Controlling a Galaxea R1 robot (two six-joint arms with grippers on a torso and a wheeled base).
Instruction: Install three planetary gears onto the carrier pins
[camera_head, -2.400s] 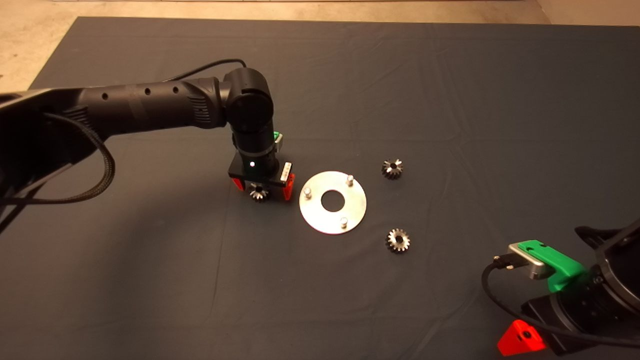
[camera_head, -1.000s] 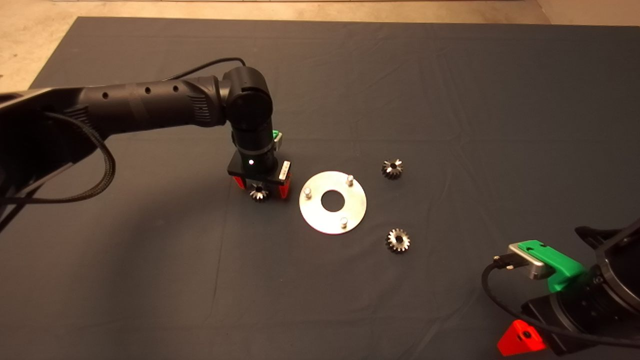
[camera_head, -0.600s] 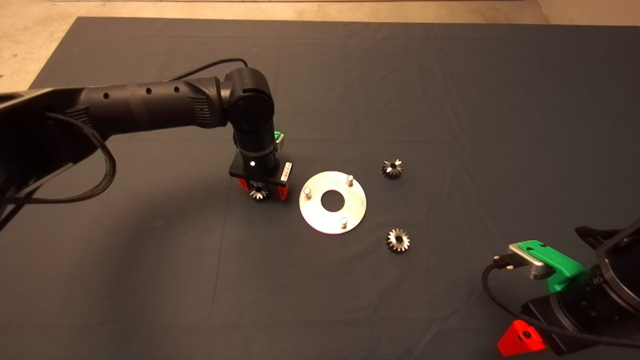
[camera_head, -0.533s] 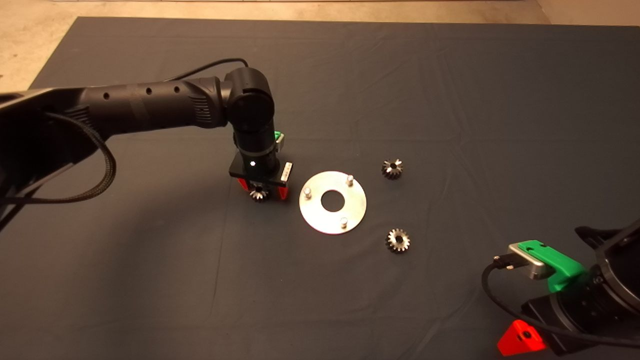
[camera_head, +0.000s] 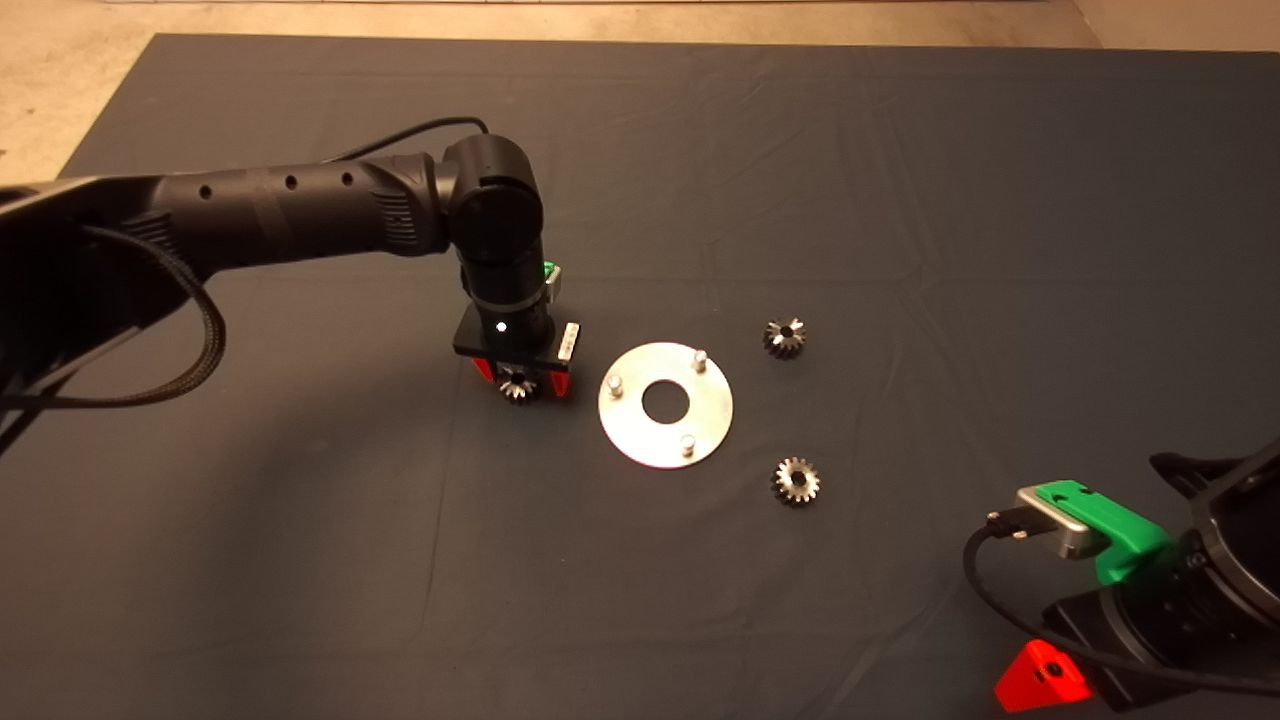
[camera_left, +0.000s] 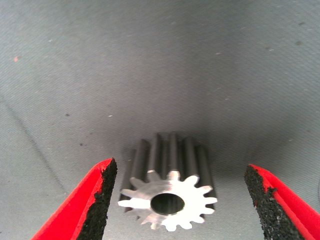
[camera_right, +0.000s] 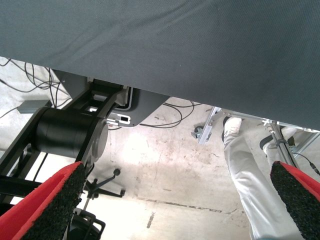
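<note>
Red fingers of the left gripper (camera_left: 177, 200) stand spread either side of a small dark-steel toothed gear (camera_left: 169, 192), touching neither flank; it lies on the dark mat (camera_head: 800, 180) just left of the shiny pinned disc (camera_head: 666, 404), bore axis pointing toward the wrist camera. The arm's wrist points straight down, hiding part of it. Two other gears (camera_head: 785, 337) (camera_head: 796, 480) lie right of the disc. The right gripper (camera_head: 1040, 680), spread, waits at lower right.

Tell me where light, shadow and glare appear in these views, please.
Head view: warm cast; the disc shines brightly, and a dark shadow lies on the mat under the left arm. Left wrist view: the gear face glares near white between the open left gripper fingers, with shadow behind it. Right wrist view: the floor beyond the mat edge is washed out by bright light.
</note>
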